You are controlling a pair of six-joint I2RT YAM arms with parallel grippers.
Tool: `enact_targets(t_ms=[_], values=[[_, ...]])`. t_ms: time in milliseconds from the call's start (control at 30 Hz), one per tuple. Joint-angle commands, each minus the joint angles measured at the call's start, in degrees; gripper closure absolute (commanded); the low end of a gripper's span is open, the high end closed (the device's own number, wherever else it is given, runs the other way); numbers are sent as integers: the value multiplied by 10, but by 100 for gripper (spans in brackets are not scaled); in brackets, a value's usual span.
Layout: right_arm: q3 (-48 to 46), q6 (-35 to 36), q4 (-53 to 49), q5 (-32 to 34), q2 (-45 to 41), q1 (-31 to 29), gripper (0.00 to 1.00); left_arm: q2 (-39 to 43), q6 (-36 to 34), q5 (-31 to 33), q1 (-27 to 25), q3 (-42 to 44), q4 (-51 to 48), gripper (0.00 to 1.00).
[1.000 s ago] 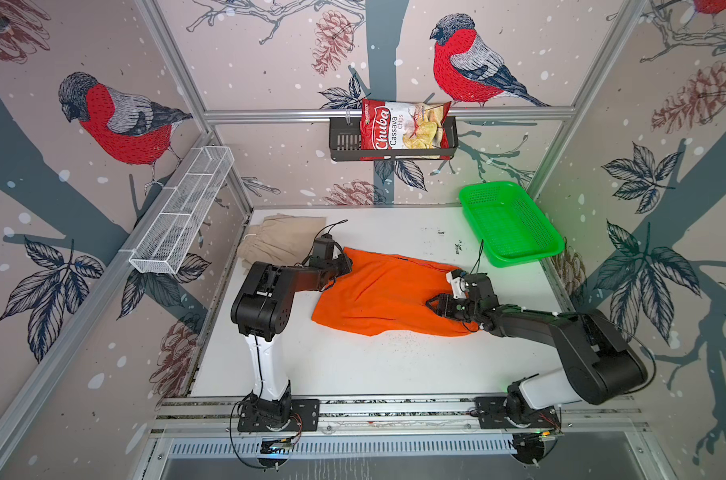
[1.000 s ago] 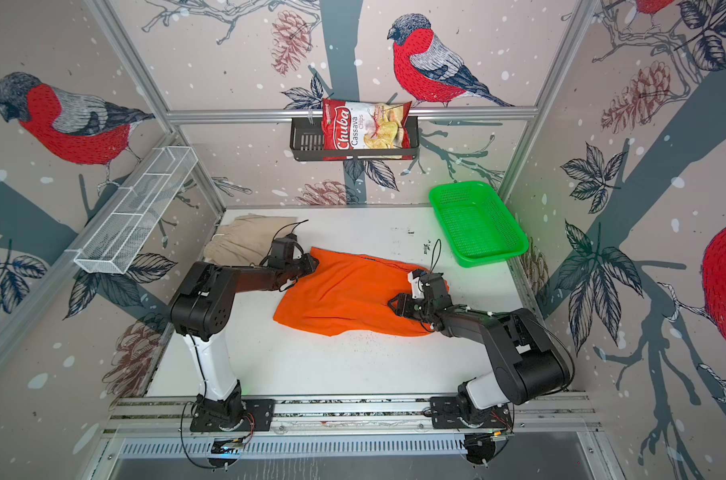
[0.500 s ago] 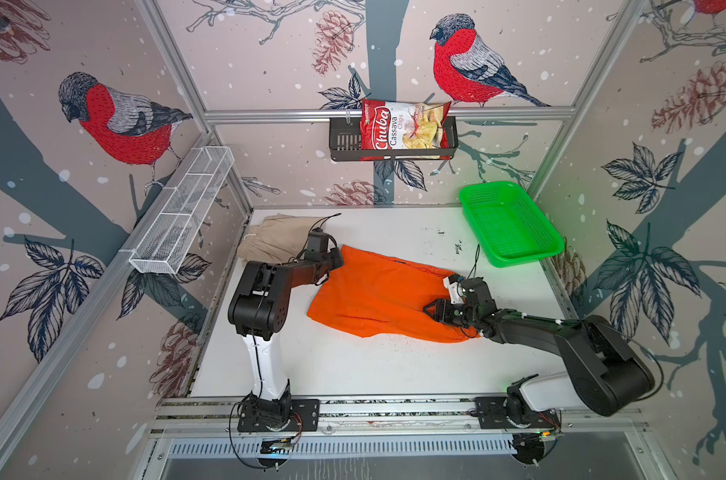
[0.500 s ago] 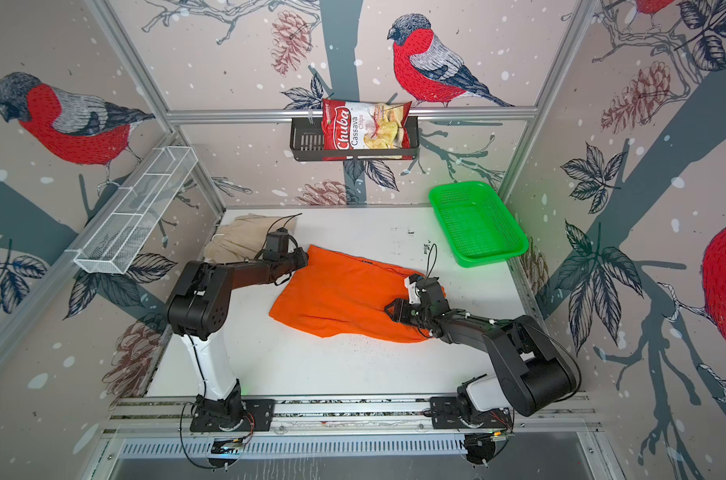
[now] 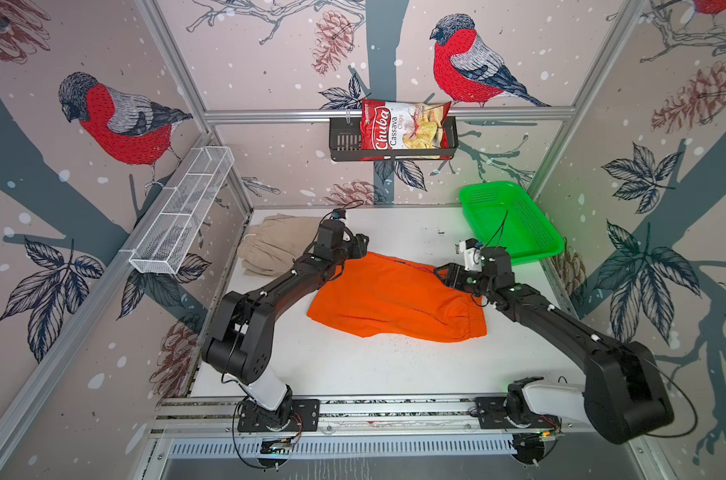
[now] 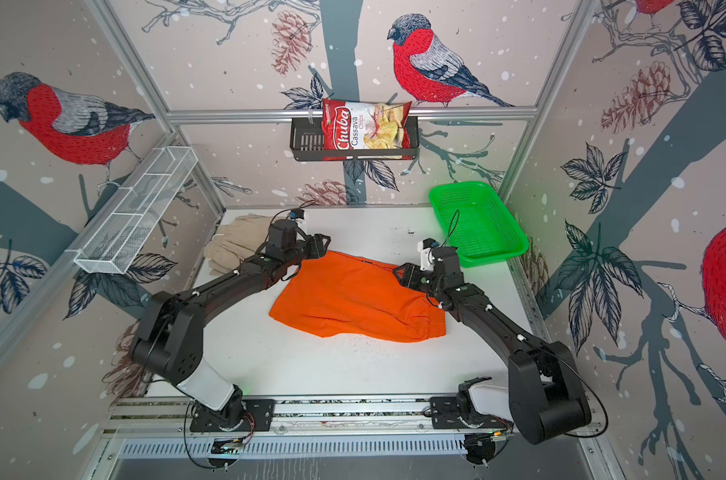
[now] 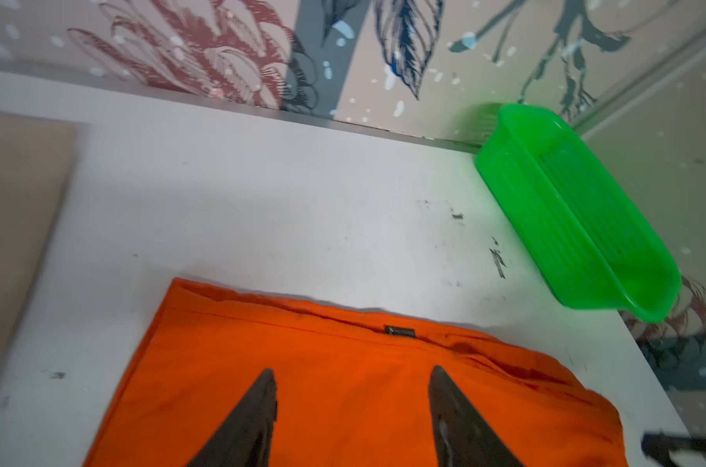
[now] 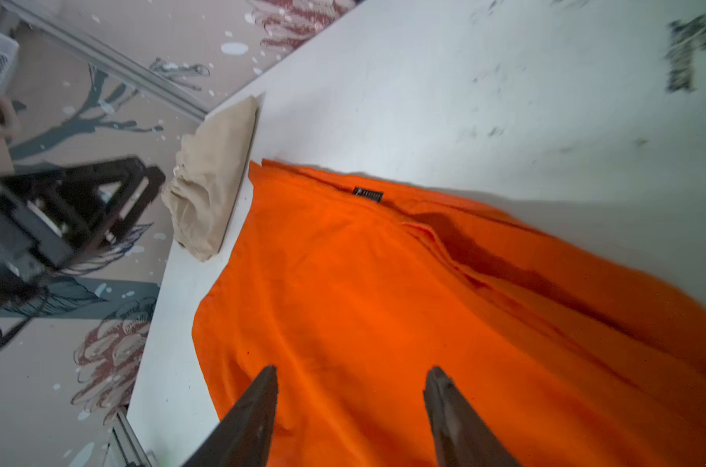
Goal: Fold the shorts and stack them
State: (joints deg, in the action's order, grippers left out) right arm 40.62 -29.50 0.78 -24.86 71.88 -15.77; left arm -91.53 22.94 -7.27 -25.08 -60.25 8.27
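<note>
Both pairs of jaws stand spread and grip nothing. The left gripper [image 7: 352,370] and right gripper [image 8: 352,368] hover over the orange shorts [image 5: 394,299], which lie mid-way across the table [image 5: 374,370], apparently folded. The tan shorts [image 5: 270,249] sit at the far-left corner. If I pinch only the top layer, I reckon the fold peels open, and dragging could rumple the tan pair.

Overhead stereo pair, wrists near orange shorts [image 7: 343,356]
</note>
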Motion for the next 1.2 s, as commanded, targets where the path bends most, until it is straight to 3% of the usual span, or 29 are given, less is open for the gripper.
enact_targets(t_ms=[0, 200, 467, 667, 933, 1167], values=[[-1, 24, -31, -44, -29, 57, 40, 30, -66, 14, -38, 20, -7, 38], [-61, 18, -23, -95, -86, 193, 39, 52, -163, 20, -133, 69, 61, 41], [-170, -52, 33, -139, -154, 348, 38, -41, -302, -70, -257, 38, 117, 43], [-197, -42, 28, -146, -165, 397, 37, -151, -409, -132, -334, -43, 86, 39], [-216, -34, 29, -164, -143, 421, 37, -275, -485, -98, -388, -159, 47, 31], [-228, -24, 22, -170, -139, 423, 36, -333, -502, -74, -402, -171, 63, 24]])
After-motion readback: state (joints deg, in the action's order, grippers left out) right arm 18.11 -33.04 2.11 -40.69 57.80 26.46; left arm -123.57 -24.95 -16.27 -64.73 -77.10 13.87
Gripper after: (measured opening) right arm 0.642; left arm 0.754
